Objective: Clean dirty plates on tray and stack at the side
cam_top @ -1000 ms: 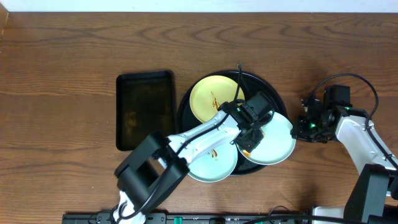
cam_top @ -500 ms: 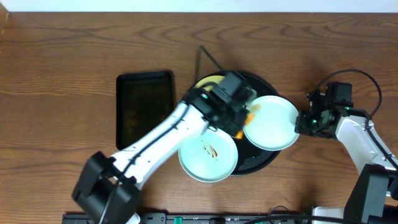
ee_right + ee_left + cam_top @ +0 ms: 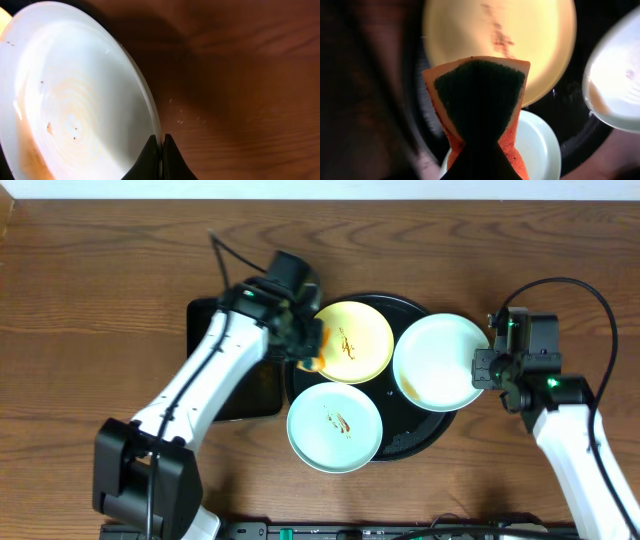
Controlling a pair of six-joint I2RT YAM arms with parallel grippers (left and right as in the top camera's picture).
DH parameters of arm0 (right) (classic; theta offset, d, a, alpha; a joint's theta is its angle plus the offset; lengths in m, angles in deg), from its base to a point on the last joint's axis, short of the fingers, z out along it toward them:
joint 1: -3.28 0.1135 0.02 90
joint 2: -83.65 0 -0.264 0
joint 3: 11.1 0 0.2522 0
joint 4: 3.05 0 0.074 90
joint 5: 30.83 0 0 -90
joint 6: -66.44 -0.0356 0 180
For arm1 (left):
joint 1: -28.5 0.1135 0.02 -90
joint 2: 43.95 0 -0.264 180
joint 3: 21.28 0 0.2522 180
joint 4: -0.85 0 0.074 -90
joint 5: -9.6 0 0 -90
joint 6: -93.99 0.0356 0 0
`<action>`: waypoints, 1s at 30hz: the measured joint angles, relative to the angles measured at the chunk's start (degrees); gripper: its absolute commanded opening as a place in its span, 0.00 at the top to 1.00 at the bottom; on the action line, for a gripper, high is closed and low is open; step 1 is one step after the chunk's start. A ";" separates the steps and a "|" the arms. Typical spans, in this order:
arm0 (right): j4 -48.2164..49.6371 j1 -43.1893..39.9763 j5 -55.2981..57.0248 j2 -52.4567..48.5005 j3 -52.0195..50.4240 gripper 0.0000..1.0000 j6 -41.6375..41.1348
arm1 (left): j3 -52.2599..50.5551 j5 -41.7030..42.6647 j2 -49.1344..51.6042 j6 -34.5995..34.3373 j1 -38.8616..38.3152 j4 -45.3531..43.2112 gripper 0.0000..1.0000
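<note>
A: Open passage?
B: Bare table [image 3: 90,300] left of the rectangular tray [image 3: 262,395].
A: Obstructions?
B: Yellow plate [image 3: 355,345], mint plate [image 3: 335,430] and white plate [image 3: 438,362] crowd the round tray [image 3: 418,432]; left arm [image 3: 195,380] crosses the rectangular tray; left gripper [image 3: 305,348] with sponge [image 3: 314,362] overhangs the yellow plate; right gripper [image 3: 485,367] clamps the white plate's rim.

Three plates crowd the tray [image 3: 405,435], mid-table.
Far plate [image 3: 352,340] lies in the tray's back left. Near plate [image 3: 335,427] sits in front of it, overhanging the front rim. Right plate [image 3: 438,362] is over the right rim, its edge pinched by the right gripper [image 3: 487,368]. Left gripper [image 3: 308,350] holds the sponge [image 3: 512,140] over the far plate's left edge. Small tray [image 3: 260,395] lies just left.
</note>
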 measured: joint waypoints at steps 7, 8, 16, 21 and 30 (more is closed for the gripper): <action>0.09 8.85 14.86 4.81 0.00 0.99 3.32 | -0.04 3.45 0.00 -0.68 9.11 0.66 0.93; 0.15 10.58 17.79 4.81 0.00 0.99 3.82 | -0.04 4.07 0.00 -0.81 10.49 0.79 0.93; 4.61 24.74 37.92 4.79 0.00 0.99 7.10 | -0.07 5.97 0.00 -0.92 17.44 2.93 0.93; 7.45 31.98 46.51 4.79 0.00 0.99 11.78 | -0.07 6.12 0.00 -1.03 19.30 3.04 0.93; 8.31 37.13 57.05 3.69 0.00 0.99 18.62 | -0.07 6.19 0.00 -1.05 19.63 3.06 0.93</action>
